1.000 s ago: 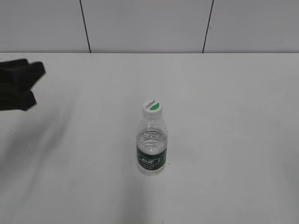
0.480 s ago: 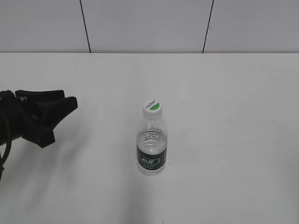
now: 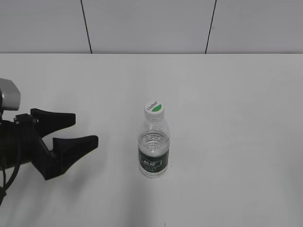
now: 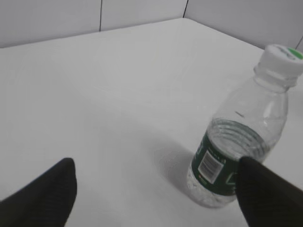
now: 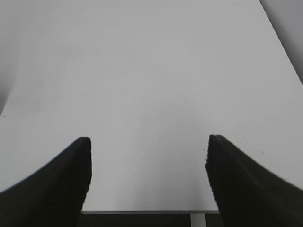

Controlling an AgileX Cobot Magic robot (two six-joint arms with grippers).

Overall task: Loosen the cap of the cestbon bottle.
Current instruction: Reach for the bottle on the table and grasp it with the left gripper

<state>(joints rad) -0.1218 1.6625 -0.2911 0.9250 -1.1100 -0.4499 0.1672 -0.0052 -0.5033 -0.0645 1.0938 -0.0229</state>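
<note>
The cestbon bottle (image 3: 154, 151) stands upright near the middle of the white table, clear with a dark green label band. Its white cap (image 3: 155, 109) with a green patch is on the neck. My left gripper (image 3: 84, 129) is open and empty, to the left of the bottle and apart from it. In the left wrist view the bottle (image 4: 236, 156) stands at the right, partly behind the right finger, with the cap (image 4: 282, 56) at the top; the gripper (image 4: 156, 175) is open there. My right gripper (image 5: 147, 151) is open and empty over bare table; it is out of the exterior view.
The white table (image 3: 227, 94) ends at a grey panelled wall (image 3: 151, 23) at the back. In the right wrist view the table's near edge (image 5: 142, 211) runs just below the fingers.
My left gripper has moved right and toward the bottle, coming lower and further into the exterior view, with its fingers spread. The bottle has not moved.
</note>
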